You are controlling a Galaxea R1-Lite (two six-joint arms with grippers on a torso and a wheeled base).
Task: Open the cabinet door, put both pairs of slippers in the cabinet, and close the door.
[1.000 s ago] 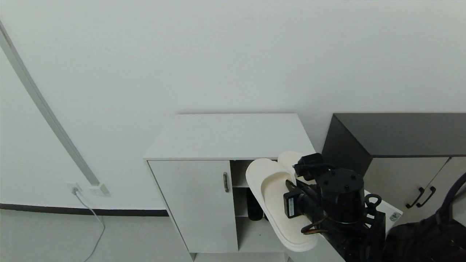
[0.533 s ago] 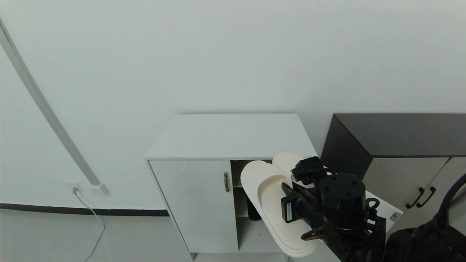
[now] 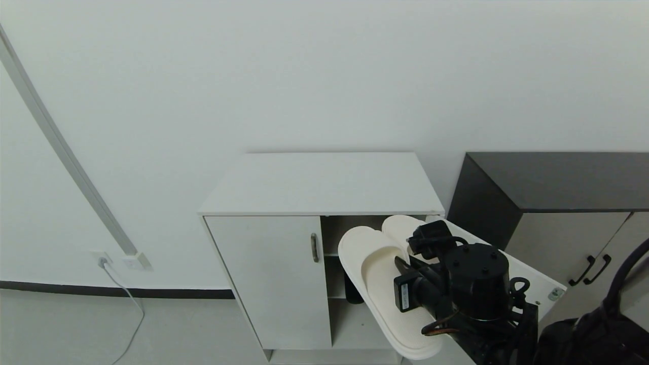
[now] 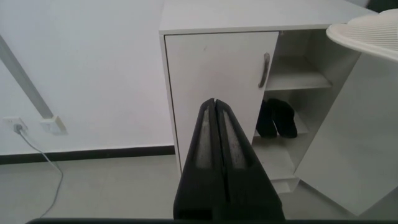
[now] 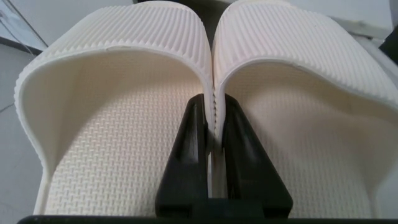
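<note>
Slippers [image 3: 375, 284] now lower against cabinet [image 3: 319, 185]

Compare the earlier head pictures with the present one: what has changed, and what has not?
The right gripper, clamped on the cream slippers, has eased slightly left and lower before the cabinet opening. The whole view has shifted a little too, so the camera moved. Unchanged: the grip, the open right door, the shut left door, the black slippers inside.

The right pincer [image 5: 210, 124] eases the cream slippers [image 3: 375, 274] slightly lower against the open cabinet [image 3: 319, 182], toes now under its top edge. The whole head view shifts too, so the camera moves.
</note>
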